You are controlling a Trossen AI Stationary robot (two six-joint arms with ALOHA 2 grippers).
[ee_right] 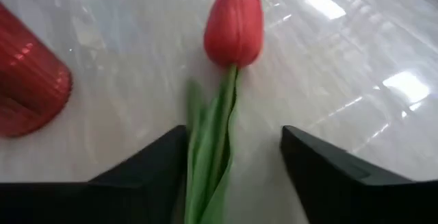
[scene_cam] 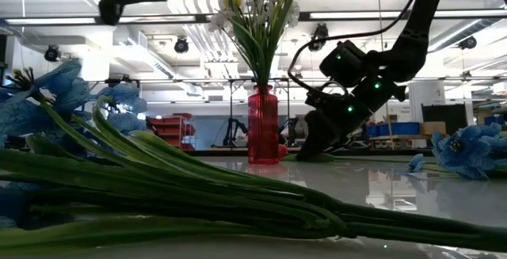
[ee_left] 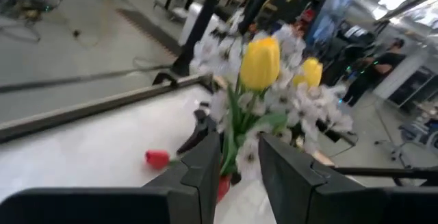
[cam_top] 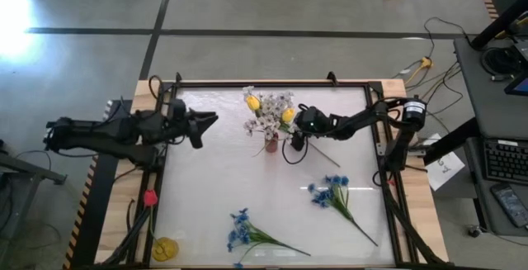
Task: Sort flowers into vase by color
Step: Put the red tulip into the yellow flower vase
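Observation:
A red ribbed vase (cam_top: 271,145) stands mid-table, holding white blossom sprays and two yellow tulips (ee_left: 260,61). A red tulip (ee_right: 234,25) lies flat on the table just right of the vase, its stem (cam_top: 328,158) trailing toward the right. My right gripper (ee_right: 233,145) is low over it and open, one finger on each side of the stem and leaves, with the bloom ahead of the fingertips. My left gripper (cam_top: 203,127) hovers slightly open, high above the table left of the vase. Two blue flower sprays (cam_top: 332,192) (cam_top: 244,232) lie near the table's front edge.
At the table's left front corner sit a small red thing (cam_top: 150,197) and a yellow thing (cam_top: 165,248). The red vase (ee_right: 27,87) stands close beside my right gripper. One blue spray's stems (scene_cam: 238,196) fill the low view's foreground. White tabletop lies open between vase and sprays.

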